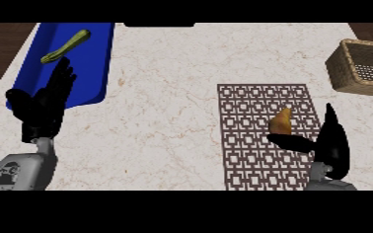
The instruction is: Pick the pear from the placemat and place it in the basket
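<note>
The left hand [45, 101] shows at the view's left, open and resting, its fingers straight and pointing up and slightly rightward, the thumb spread out to the left. Its grey forearm enters from the lower left corner. The right hand [331, 143] stands at the lower right, fingers straight and together, pointing up, with the thumb stretched out leftward. Only a short piece of its grey wrist shows.

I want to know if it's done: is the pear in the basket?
No, the pear lies on the placemat, apart from the basket.
</note>
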